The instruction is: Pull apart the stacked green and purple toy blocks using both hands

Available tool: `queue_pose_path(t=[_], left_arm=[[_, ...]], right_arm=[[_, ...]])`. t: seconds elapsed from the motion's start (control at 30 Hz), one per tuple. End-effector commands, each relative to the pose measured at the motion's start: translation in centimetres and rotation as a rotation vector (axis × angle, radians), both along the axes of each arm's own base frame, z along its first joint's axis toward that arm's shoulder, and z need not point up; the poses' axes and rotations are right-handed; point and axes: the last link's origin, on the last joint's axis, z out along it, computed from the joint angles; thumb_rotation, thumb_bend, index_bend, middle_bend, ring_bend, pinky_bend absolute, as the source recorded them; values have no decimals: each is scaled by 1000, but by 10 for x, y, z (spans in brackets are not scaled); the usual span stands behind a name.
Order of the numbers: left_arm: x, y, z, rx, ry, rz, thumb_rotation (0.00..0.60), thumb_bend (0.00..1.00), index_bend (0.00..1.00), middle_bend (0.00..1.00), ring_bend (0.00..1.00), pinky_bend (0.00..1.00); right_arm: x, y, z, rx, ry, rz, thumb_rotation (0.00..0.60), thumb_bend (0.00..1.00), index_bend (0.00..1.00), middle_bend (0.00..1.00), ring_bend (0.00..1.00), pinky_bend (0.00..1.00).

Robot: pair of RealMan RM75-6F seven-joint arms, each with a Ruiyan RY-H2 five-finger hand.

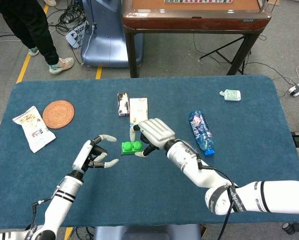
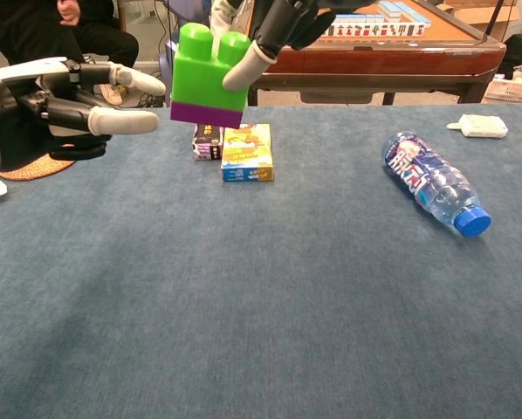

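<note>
Right now the white robotic right hand (image 2: 274,22) grips the bright green plastic toy block (image 2: 207,67), lifted off the blue felt table (image 2: 270,288) with the thin purple toy block (image 2: 206,113) stuck beneath it. Just beside them, the left hand (image 2: 65,96) hovers empty, fingers spread. Bringing the hands together looks like the current step; next, the left hand should probably pinch the purple layer. Room below and leftward is ample.

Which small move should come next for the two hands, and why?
Probably the left hand should close on the purple block. The right hand holds the stack up by the green block; the left hand's fingers are apart, just beside it, touching nothing.
</note>
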Motion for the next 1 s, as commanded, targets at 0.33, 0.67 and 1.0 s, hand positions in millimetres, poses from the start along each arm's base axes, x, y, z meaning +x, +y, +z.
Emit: queue_pose_path(t=[0.33,0.67,1.0], left_arm=[[6,-2,-7,60,-15,-31,600,95,479,1000,1000,1000],[6,-2,-13,55,-1,-35,600,95,508,1000,1000,1000],[7,-1,-17,50,-5,-24,600,95,537,1000,1000,1000]], right_arm=[[1,0,-1,12,-12,-4,600,501,669,1000,1000,1000],[0,0,1,22,-26,-5,600,501,669,1000,1000,1000],[1,0,-1,36,-33,-5,600,503,669,1000,1000,1000]])
